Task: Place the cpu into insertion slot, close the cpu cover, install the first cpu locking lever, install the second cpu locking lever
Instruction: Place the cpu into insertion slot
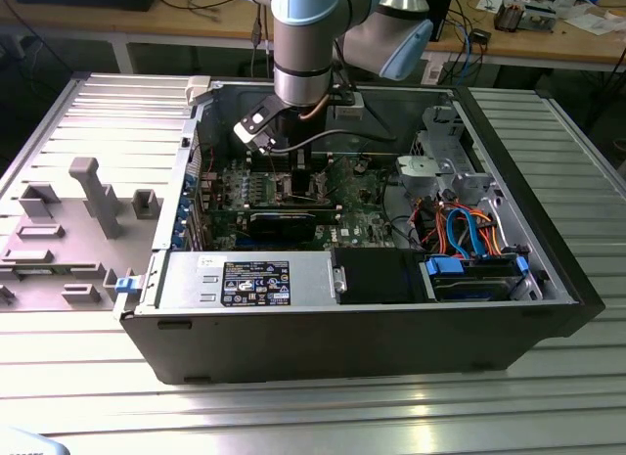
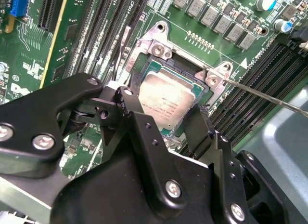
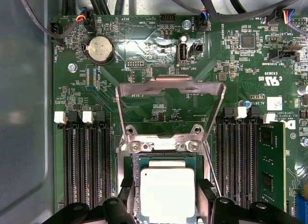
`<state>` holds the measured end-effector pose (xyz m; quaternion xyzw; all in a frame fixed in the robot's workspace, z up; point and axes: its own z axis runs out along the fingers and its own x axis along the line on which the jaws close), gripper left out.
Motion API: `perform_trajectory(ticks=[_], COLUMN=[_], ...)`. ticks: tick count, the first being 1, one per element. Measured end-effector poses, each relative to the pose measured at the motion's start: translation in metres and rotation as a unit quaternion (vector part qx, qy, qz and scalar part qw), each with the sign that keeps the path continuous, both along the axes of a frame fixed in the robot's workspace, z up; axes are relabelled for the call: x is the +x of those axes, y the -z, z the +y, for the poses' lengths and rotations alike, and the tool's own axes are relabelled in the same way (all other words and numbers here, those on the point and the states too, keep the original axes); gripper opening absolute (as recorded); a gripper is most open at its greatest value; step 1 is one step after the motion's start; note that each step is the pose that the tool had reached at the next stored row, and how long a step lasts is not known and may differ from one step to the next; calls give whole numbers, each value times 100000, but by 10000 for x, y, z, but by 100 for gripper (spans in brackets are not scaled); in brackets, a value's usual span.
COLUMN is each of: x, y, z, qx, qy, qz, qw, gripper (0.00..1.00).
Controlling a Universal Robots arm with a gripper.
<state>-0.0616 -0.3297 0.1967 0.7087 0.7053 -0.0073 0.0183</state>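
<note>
The black tool (image 2: pixel 161 115) straddles the small silvery square cpu (image 3: pixel 167 192), which lies in the grey-rimmed insertion slot (image 3: pixel 161 146). I cannot tell whether it grips. A skewed lift could drag the chip and bend contacts.

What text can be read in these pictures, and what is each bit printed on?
White lettering on the green board: "HDD_TEMP"; the rest is too small to quote.
Marking on the cpu: too faint to read.
Black sticker: print too small to read.
No other text can be quoted with confidence.
</note>
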Motion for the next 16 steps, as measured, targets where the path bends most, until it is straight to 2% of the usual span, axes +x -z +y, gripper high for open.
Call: perform_trajectory(ticks=[3,6,11,16], x=[0,0,0,1], y=[0,-3,-5,-5], z=[0,6,64,64], qx=[-4,-267,-316,-335], qy=[2,7,2,-8], qz=[2,-1,4,-1], qw=[100000,100000,99999,99999], gripper=[62,62,62,62])
